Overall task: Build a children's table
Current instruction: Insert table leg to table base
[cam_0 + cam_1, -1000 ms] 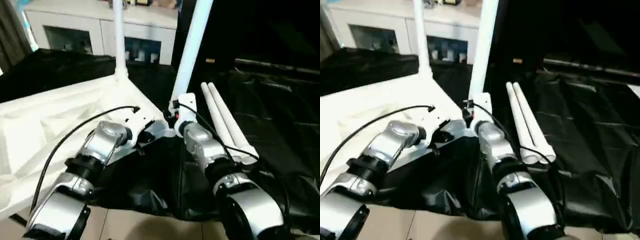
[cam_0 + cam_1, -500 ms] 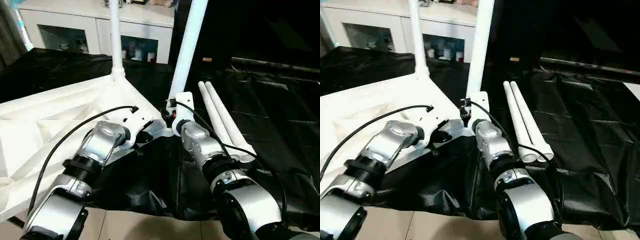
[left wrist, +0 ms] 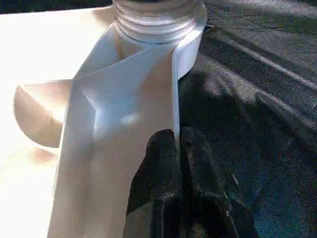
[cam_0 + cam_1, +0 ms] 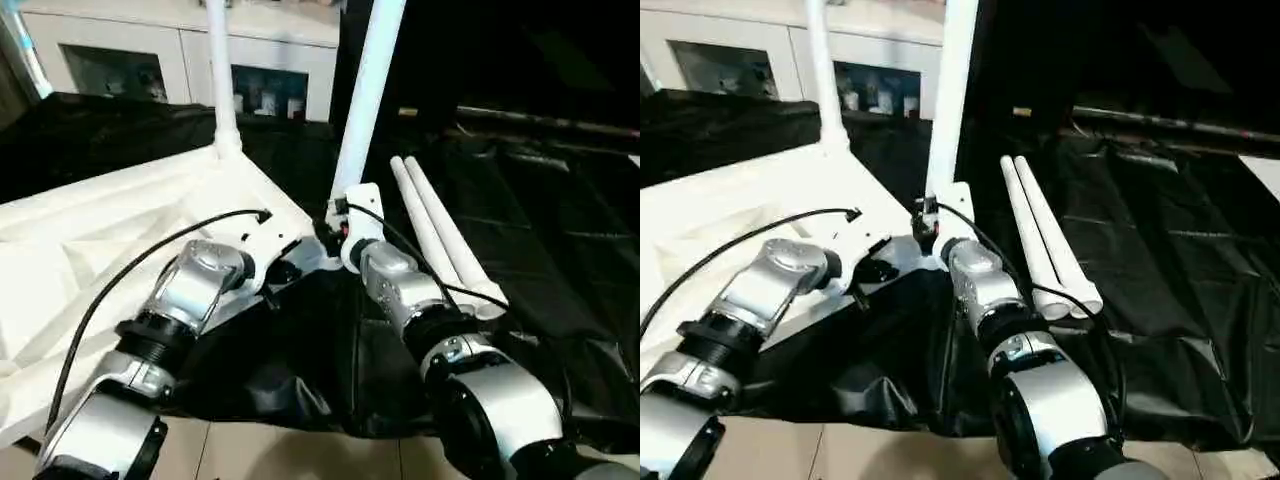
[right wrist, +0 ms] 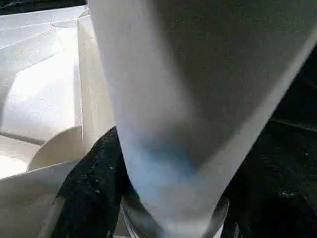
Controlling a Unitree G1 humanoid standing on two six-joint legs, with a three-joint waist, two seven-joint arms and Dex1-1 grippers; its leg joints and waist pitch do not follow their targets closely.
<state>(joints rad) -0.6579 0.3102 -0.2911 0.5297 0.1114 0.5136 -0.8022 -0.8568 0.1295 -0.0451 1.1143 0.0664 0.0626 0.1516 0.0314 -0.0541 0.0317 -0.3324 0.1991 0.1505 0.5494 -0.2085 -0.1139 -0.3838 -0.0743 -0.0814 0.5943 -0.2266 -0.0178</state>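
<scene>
Mostly smooth white tapered legs

From the head we look forward and down over both silver forearms, our two eyes sharing the upturned table top and the standing leg. Our left wrist camera sits very close to that top's rim, beside the corner socket. Our right wrist camera looks close up along the standing leg.

One table top; two upright legs at 12 o'clock; two loose legs lying at 2 o'clock.
</scene>
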